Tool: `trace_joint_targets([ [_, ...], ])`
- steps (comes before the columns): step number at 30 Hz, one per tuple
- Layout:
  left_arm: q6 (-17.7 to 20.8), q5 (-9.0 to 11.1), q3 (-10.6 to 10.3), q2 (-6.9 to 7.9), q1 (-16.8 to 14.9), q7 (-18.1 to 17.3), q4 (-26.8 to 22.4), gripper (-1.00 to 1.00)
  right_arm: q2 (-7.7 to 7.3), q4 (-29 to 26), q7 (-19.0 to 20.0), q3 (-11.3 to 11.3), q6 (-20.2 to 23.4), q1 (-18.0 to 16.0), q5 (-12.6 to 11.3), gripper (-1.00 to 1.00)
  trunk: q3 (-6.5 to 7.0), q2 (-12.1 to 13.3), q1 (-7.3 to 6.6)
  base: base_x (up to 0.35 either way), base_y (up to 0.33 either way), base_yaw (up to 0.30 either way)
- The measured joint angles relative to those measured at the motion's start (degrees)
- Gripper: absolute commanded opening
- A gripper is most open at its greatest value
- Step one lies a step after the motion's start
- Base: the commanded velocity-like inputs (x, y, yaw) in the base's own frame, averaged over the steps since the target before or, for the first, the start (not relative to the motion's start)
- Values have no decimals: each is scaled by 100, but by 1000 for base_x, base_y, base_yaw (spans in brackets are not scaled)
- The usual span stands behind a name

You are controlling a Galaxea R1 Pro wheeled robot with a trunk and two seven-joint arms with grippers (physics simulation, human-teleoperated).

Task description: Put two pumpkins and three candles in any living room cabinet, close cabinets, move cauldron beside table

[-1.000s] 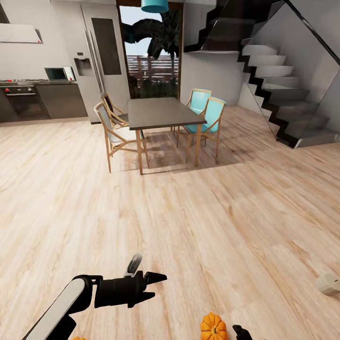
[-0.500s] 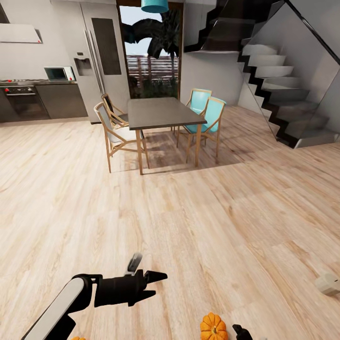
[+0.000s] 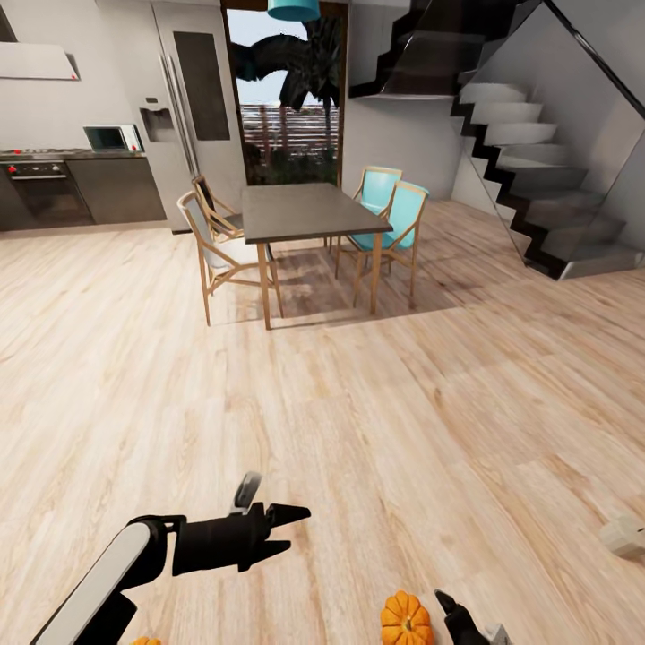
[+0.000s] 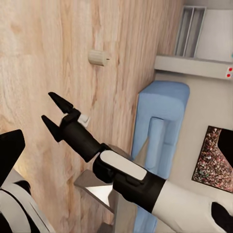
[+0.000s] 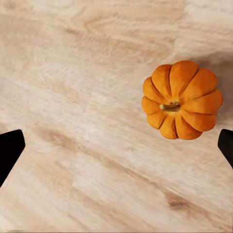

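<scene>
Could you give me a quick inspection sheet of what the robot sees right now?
Surface: light wood-plank floor.
Job's things: orange pumpkin on the floor, upright; pale candle lying on the floor.
Clutter: nothing seen.
Grippers: left gripper open, empty; right gripper open above the floor, pumpkin near one fingertip.
Cables: nothing seen.
Surroundings: dining table with chairs, kitchen units, staircase, blue sofa.

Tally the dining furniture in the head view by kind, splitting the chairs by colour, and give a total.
dining table: 1
teal chairs: 2
chairs without teal: 2
Total: 5
</scene>
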Motion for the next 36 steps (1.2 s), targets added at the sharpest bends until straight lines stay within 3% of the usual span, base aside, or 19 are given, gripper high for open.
trace_joint_targets([
  [4, 11, 17, 23, 95, -2, -82, 0, 100, -28, 5, 457, -4, 14, 0, 2, 100, -72, -160, 88, 0, 0, 0],
  [5, 10, 64, 27, 421, -7, -668, 0, 100, -83, 11, 892, -2, 21, 1, 16, 100, -90, -201, 110, 0, 0, 0],
  [8, 3, 90, 27, 701, -6, -1172, -1, 100, -93, 15, 1200, 3, 24, 1, 44, 100, -144, -321, 176, 0, 0, 0],
  [9, 1, 97, 26, 724, -3, -1226, -2, 100, -92, 14, 1218, 3, 24, 1, 47, 100, -162, -361, 198, 0, 0, 0],
  [20, -2, 111, -2, 735, 0, -1316, 6, 100, -78, 7, 1213, -13, -39, 0, 4, 100, -359, -802, 439, 0, 0, 0],
  [26, -2, 110, -27, 717, 0, -1316, 2, 100, -68, 2, 899, -34, -497, 1, -29, 100, -467, -1043, 571, 0, 0, 0],
  [30, -2, 111, -33, 713, 0, -1316, 0, 100, -76, -3, 849, -47, -578, 3, -54, 100, -539, -1203, 659, 0, 0, 0],
  [34, -2, 115, -29, 727, 0, -1316, 5, 100, -116, -10, 854, -29, -460, 2, -15, 100, -610, -1364, 747, 0, 0, 0],
  [36, -2, 121, -16, 738, 0, -1321, 6, 100, -214, -10, 855, -20, -423, 0, -9, 100, -646, -1444, 791, 0, 0, 0],
])
